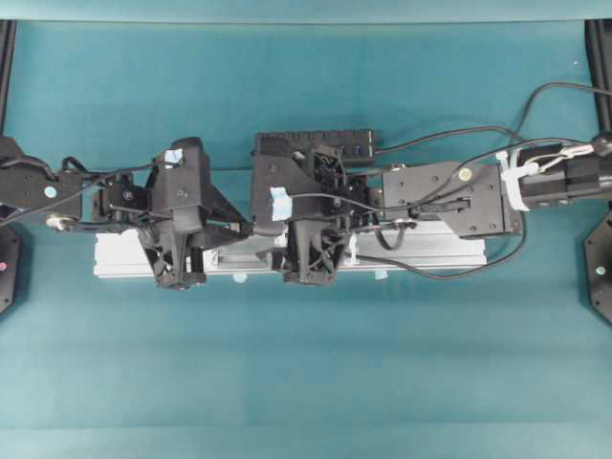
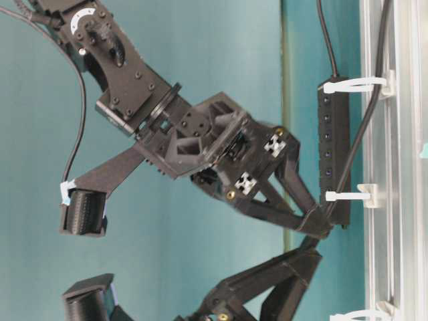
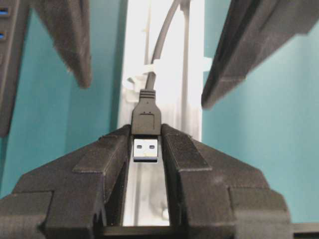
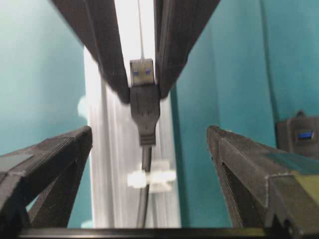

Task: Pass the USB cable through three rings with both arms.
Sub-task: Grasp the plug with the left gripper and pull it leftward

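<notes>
Two grippers: left gripper [image 3: 146, 149] pinches black silver-tipped USB cable plug [image 3: 146, 117]; right gripper [image 4: 149, 149] spread wide. Draw cable straight along silver rail [image 3: 192, 107] toward next whitish ring [image 2: 358, 195].

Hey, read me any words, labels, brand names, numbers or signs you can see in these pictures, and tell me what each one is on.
No readable words, brands or numbers anywhere.
Checkered black-and-white squares on the right gripper: patterns, not text.
Embossed mark on the USB cable plug: too faint to read.
White tick-marked dial on an arm joint: no legible figures.
Black multi-port hub: no readable label.
</notes>
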Controlling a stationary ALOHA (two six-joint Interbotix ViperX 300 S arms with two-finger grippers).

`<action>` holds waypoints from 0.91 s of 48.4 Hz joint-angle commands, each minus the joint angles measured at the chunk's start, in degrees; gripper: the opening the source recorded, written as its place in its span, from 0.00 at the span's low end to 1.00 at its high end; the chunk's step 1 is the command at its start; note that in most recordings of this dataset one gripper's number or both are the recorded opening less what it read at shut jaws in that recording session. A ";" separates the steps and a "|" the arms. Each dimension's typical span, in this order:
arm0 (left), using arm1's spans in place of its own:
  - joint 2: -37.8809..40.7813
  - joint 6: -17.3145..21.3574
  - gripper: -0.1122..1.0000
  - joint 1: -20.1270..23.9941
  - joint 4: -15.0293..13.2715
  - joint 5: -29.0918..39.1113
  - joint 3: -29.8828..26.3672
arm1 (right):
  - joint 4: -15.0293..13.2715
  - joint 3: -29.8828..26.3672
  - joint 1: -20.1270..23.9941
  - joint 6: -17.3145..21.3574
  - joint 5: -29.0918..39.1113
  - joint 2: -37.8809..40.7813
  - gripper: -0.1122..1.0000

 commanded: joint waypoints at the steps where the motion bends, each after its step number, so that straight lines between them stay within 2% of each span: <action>1: -1.41 0.09 0.31 -0.26 0.09 -0.26 -0.97 | -0.18 -0.97 0.00 -0.53 -0.53 -0.44 0.70; 9: -2.29 0.09 0.31 -0.35 0.09 -0.26 -0.97 | -0.18 -0.70 -0.18 -0.44 -0.53 -0.09 0.70; 14: -2.46 0.18 0.31 -0.62 0.09 -0.18 -0.79 | -0.18 -0.79 -0.26 -0.53 -1.05 0.09 0.66; 18: -2.46 0.18 0.31 -0.97 0.09 0.18 -0.70 | -0.18 -0.79 -0.53 -0.44 -1.23 0.44 0.58; 25: -2.46 0.18 0.31 -1.58 0.09 0.88 -0.70 | -0.18 -1.05 -0.35 -0.53 -1.41 1.23 0.33; 32: -2.46 0.18 0.31 -1.58 0.09 0.88 -0.79 | -0.18 -1.67 0.00 -0.44 -2.46 1.41 0.15; 38: -2.46 0.18 0.31 -1.67 0.09 0.88 -0.70 | -0.18 -2.37 0.26 -0.44 -3.25 1.76 0.07; 44: -2.55 0.09 0.31 -1.67 0.09 0.97 -0.62 | -0.18 -3.25 0.88 -0.44 -2.46 2.02 0.05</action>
